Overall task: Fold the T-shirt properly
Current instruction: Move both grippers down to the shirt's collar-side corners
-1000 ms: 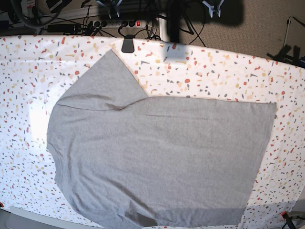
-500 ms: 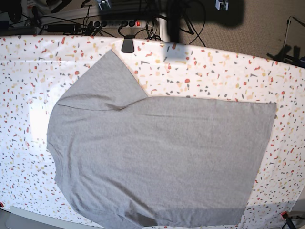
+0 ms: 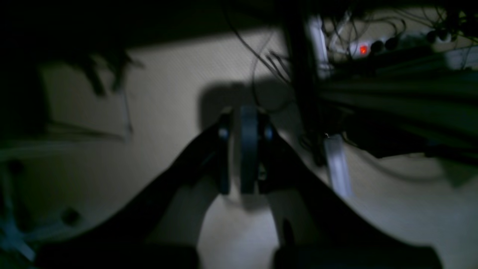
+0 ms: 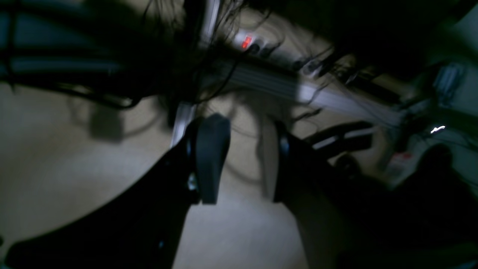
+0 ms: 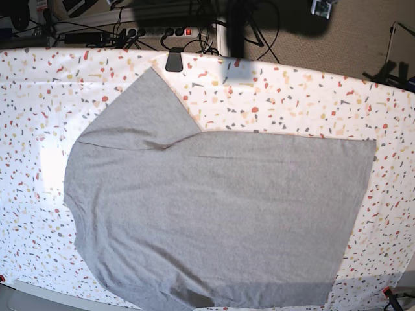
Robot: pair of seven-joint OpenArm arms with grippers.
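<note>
The large heather-grey short-sleeved cotton T-shirt (image 5: 214, 220) is seen only in the base view, where it is spread flat, plain side up, across the white speckled terrazzo-patterned table (image 5: 311, 97). Most of the lower and middle frame is filled by it. Its long axis is laid from left to right: the straight hem is turned to the right edge of the frame, the shoulder end to the left. One sleeve is pointed up toward the upper left, its tip just below a small black clamp (image 5: 174, 59) at the table's far edge. A faint crease is seen where the sleeve meets the body. The near edge of the cloth is carried to the bottom of the frame. No lettering is shown.

Neither gripper is clearly made out in the base view. In the dim, blurred wrist views the cloth and table are not shown; beige floor, dark cables and a white power strip with a red light (image 3: 364, 48) are seen instead. In the left wrist view the black left gripper (image 3: 242, 160) is shown with its jaws pressed together, nothing between them. In the right wrist view the black right gripper (image 4: 239, 164) is shown with its jaws held apart, floor visible in the gap.
</note>
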